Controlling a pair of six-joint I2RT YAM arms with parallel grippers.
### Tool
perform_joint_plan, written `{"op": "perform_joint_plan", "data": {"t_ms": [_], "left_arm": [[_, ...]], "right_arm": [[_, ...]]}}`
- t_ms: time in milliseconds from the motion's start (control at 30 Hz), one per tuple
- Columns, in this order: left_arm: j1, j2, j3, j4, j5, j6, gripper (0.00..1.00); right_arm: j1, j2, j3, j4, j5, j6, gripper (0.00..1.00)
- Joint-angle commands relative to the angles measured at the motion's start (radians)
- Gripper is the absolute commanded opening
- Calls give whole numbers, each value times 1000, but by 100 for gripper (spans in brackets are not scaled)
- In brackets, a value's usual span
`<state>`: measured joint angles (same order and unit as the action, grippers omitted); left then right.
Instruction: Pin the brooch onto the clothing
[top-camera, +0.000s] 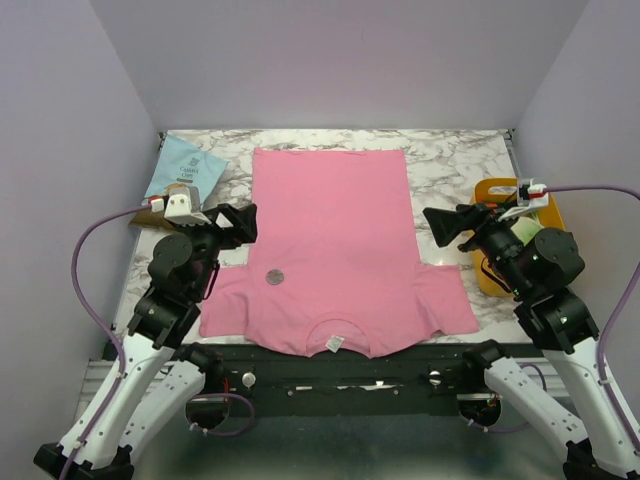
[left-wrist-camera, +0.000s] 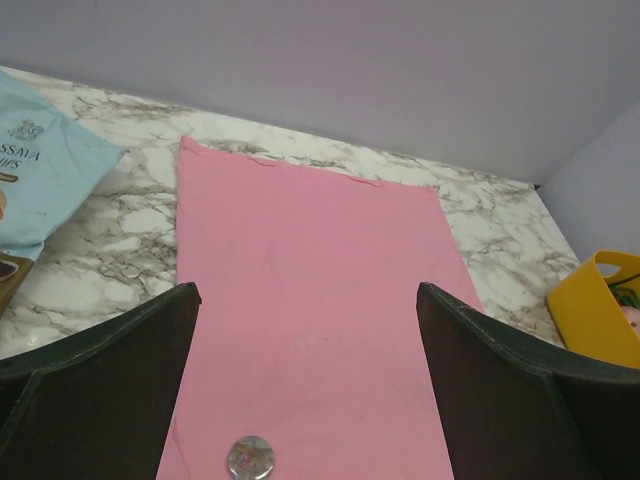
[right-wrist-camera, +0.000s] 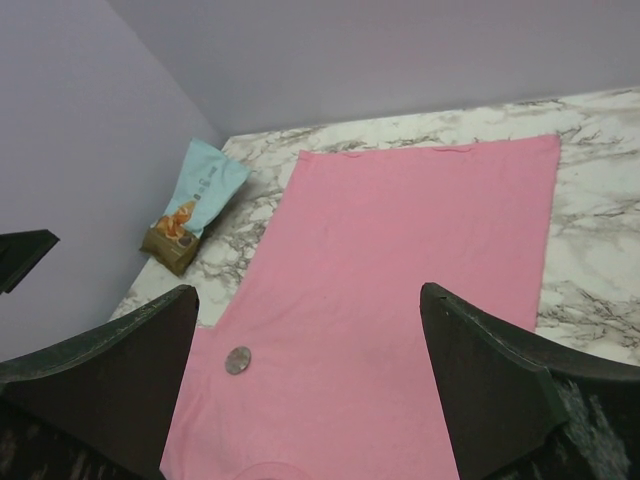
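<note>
Left end effector (top-camera: 250, 225) hovers at the left edge of the clothing (top-camera: 335, 220), jaws spread wide and holding nothing. Right end effector (top-camera: 433, 228) faces it from the right edge of the shirt, equally wide open and empty.

One brooch (top-camera: 274, 276) lies flat on the pink fabric in the lower left of the top view, close to the left sleeve. It sits just below and slightly right of the left end effector, which makes the left arm clearly the nearer one. The right end effector is well apart from it, across the width of the shirt. In the left wrist view the disc shows at the bottom centre, between and below the two fingers, so I judge that a short reach down and back would meet it.

Being round, the brooch has no long axis. The shirt's long axis runs from top to bottom of the frame, with the hem at the top and the neckline at the bottom. Whether the pin is through the cloth cannot be told.

Counted: one brooch, one T-shirt with one white label (top-camera: 334, 344), one blue snack bag (top-camera: 185, 168), one yellow container (top-camera: 497, 190), one marble bench (top-camera: 450, 160).
</note>
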<state>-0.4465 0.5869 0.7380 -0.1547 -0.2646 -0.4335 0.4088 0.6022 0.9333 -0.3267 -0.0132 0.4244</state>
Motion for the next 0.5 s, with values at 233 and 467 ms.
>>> {"op": "perform_joint_plan", "data": {"t_ms": [233, 467], "left_arm": [[-1, -6, -31, 60, 16, -10, 99], [-1, 1, -38, 87, 13, -13, 99]], "right_arm": [[-1, -38, -71, 103, -19, -38, 100], [-1, -36, -77, 121, -13, -56, 100]]}}
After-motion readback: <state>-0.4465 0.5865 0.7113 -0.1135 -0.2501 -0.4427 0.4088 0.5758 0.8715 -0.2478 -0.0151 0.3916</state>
